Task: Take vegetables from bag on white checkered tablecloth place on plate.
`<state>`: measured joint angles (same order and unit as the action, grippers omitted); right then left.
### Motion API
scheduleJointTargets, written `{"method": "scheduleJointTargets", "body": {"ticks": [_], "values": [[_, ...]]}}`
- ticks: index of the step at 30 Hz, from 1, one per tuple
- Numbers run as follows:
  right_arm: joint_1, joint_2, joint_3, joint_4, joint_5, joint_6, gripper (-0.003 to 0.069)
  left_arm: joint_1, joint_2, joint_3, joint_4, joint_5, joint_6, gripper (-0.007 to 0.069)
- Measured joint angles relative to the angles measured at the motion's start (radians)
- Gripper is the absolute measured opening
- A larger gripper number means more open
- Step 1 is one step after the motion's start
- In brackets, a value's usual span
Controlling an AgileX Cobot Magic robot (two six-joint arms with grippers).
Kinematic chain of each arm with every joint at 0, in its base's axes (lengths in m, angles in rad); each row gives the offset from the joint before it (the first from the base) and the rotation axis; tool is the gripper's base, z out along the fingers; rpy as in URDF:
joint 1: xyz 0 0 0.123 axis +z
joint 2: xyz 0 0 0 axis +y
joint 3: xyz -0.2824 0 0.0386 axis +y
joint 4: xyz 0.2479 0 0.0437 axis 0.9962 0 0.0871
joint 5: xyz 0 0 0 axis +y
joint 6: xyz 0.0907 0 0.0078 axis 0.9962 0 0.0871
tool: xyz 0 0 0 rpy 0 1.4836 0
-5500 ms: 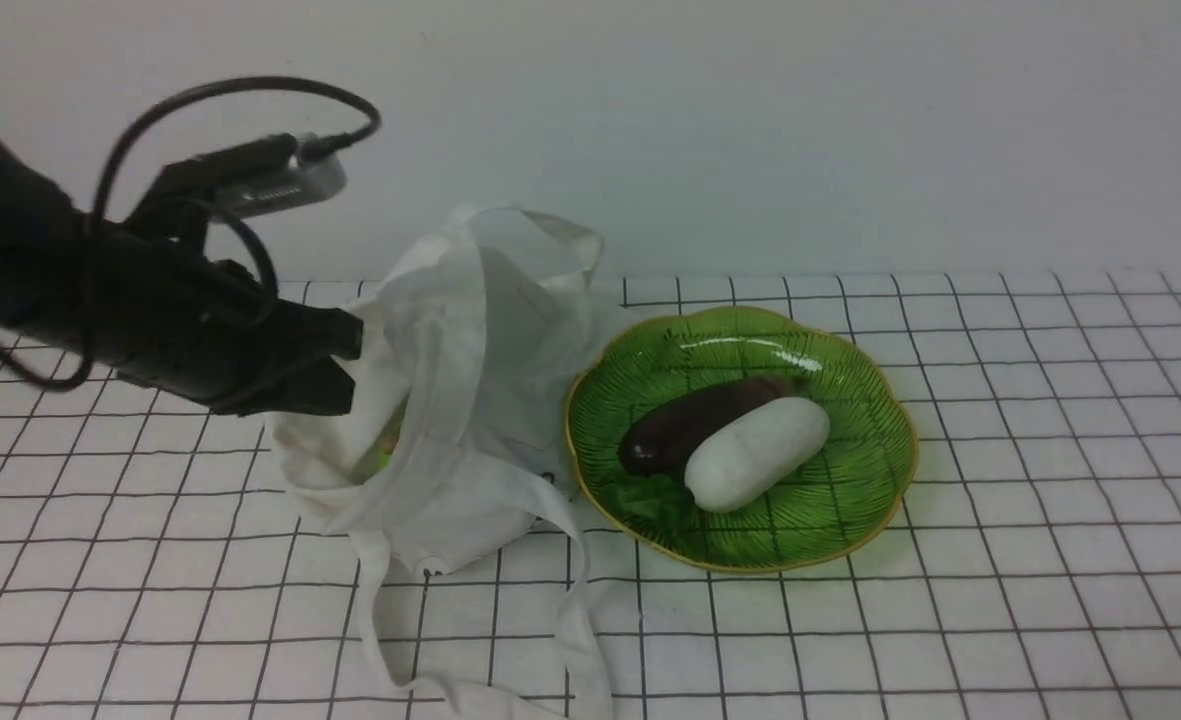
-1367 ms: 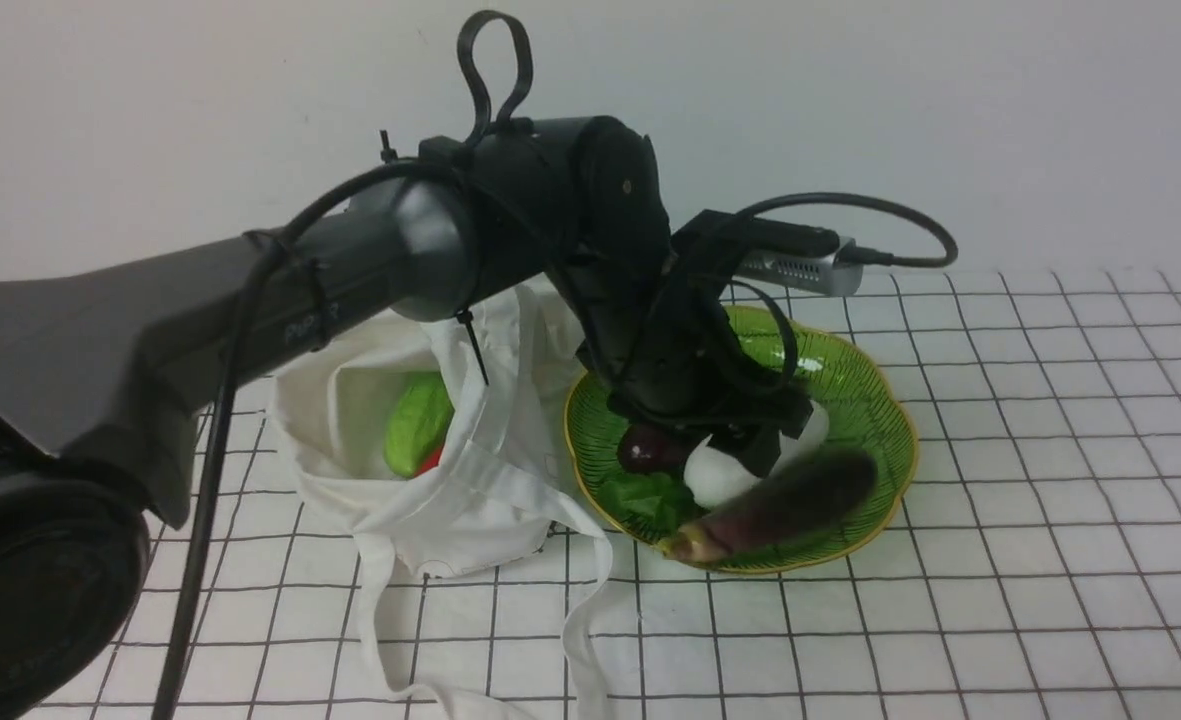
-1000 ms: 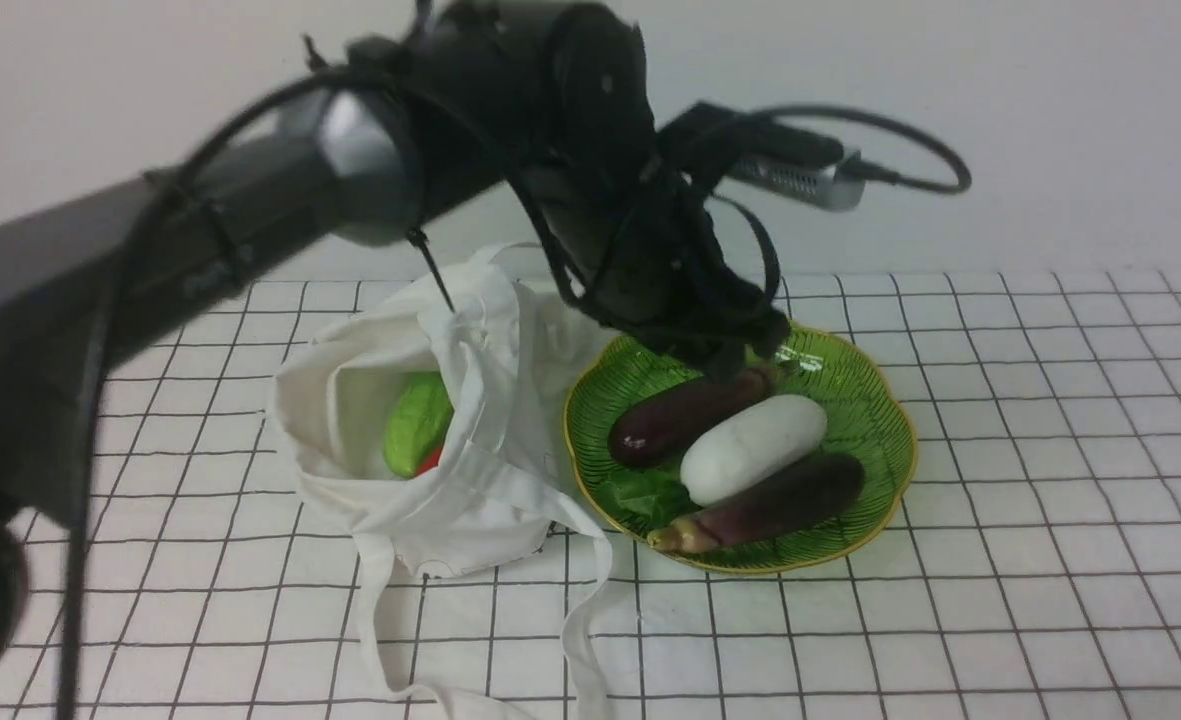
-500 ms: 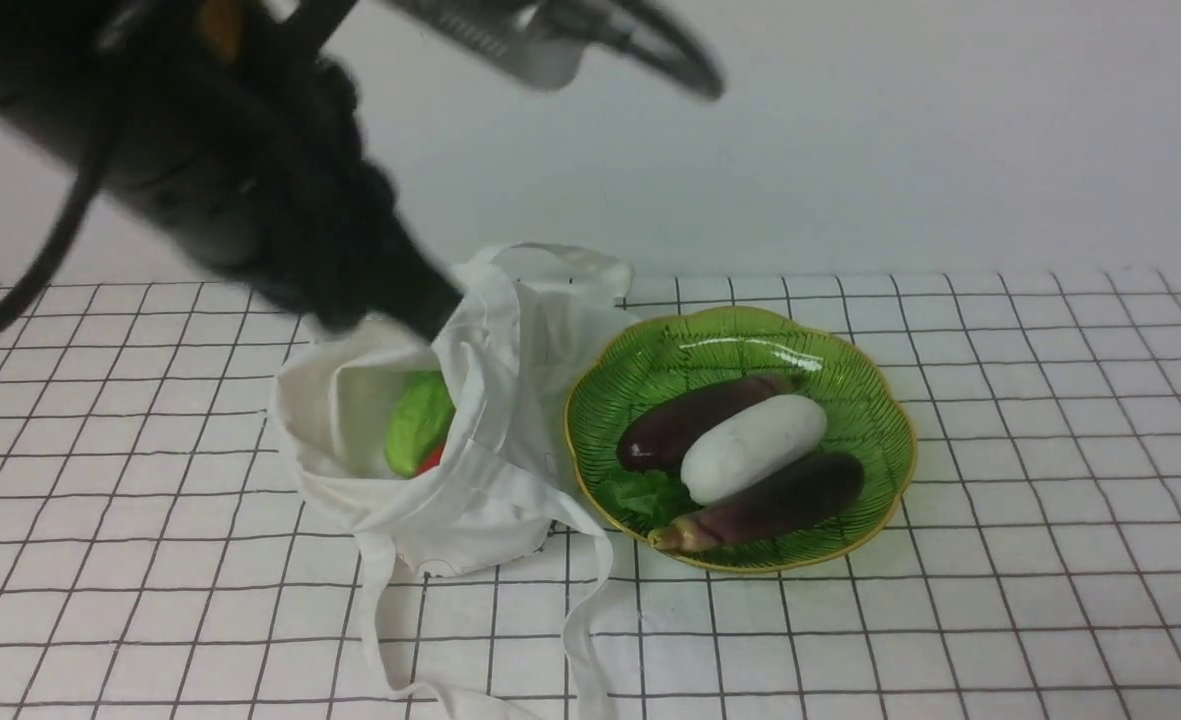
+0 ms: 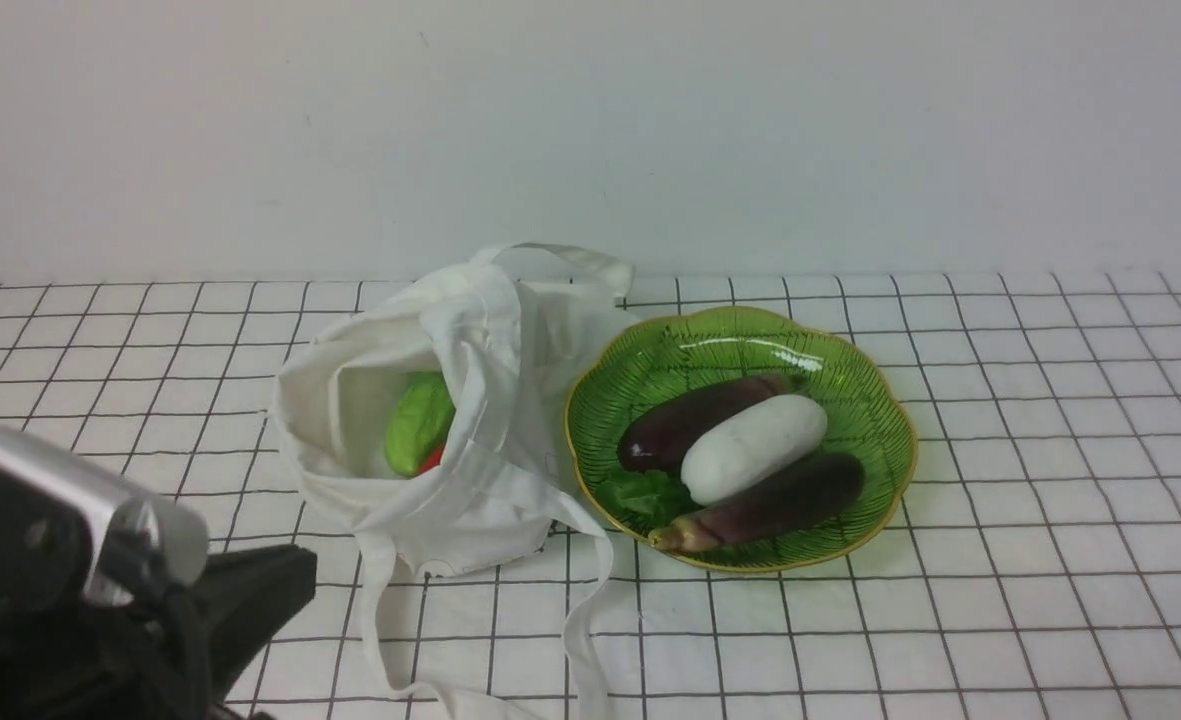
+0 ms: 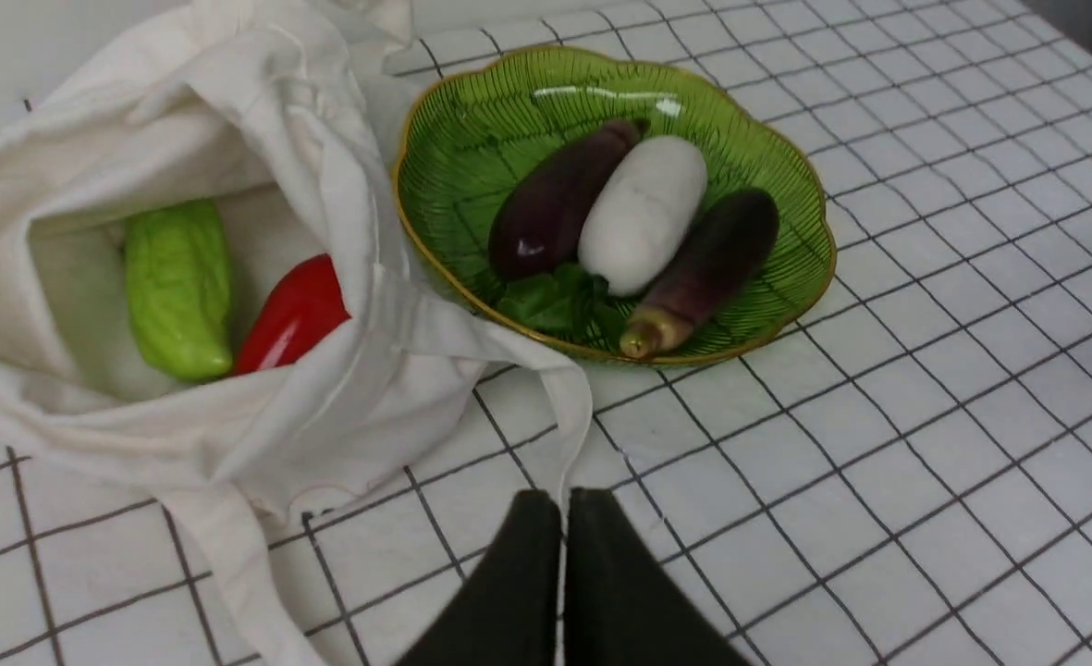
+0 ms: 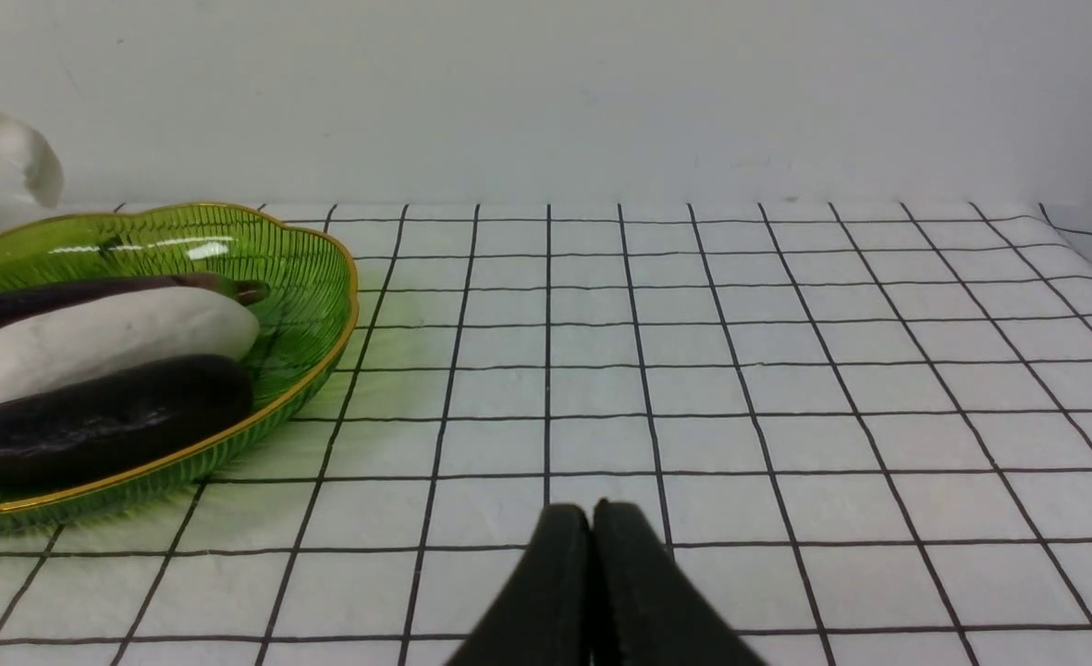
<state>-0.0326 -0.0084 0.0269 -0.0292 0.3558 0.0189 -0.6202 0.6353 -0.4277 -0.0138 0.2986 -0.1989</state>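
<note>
Left end effector (image 6: pixel 562 504), lower left of the front view, is closed on nothing; right end effector (image 7: pixel 592 513) likewise. Eggplant (image 5: pixel 770 500) with the tan stem lies on the plate (image 5: pixel 578 450), right of centre, touching the white vegetable (image 5: pixel 750 445). Bag (image 5: pixel 470 480) sits just left of the plate, touching its rim, on the bench's tablecloth (image 5: pixel 1050 450).

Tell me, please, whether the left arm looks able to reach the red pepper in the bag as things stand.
Probably yes. The bag gapes open with nothing over the red pepper, though a cloth fold hides one end. The left gripper is shut and must open first.
</note>
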Motion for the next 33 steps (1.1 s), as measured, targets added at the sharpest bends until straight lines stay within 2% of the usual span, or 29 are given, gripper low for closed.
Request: {"method": "scheduleJointTargets", "body": {"ticks": [7, 16, 22, 27, 31, 33], "values": [[0.000, 0.000, 0.000, 0.000, 0.000, 0.000, -0.0018, 0.000, -0.025, 0.127, -0.001, -0.044, 0.000, -0.0008], [0.000, 0.000, 0.000, 0.000, 0.000, 0.000, -0.0018, 0.000, -0.025, 0.138, -0.001, -0.040, 0.003, -0.0008], [0.000, 0.000, 0.000, 0.000, 0.000, 0.000, -0.0018, 0.013, -0.103, 0.186, 0.001, -0.022, 0.062, -0.0008], [0.000, 0.000, 0.000, 0.000, 0.000, 0.000, -0.0018, 0.155, -0.287, 0.279, -0.004, -0.014, 0.166, -0.0008], [0.000, 0.000, 0.000, 0.000, 0.000, 0.000, -0.0018, 0.352, -0.463, 0.391, -0.004, -0.014, 0.239, -0.0008], [0.000, 0.000, 0.000, 0.000, 0.000, 0.000, -0.0018, 0.401, -0.501, 0.418, -0.004, -0.014, 0.246, -0.0008]]}}
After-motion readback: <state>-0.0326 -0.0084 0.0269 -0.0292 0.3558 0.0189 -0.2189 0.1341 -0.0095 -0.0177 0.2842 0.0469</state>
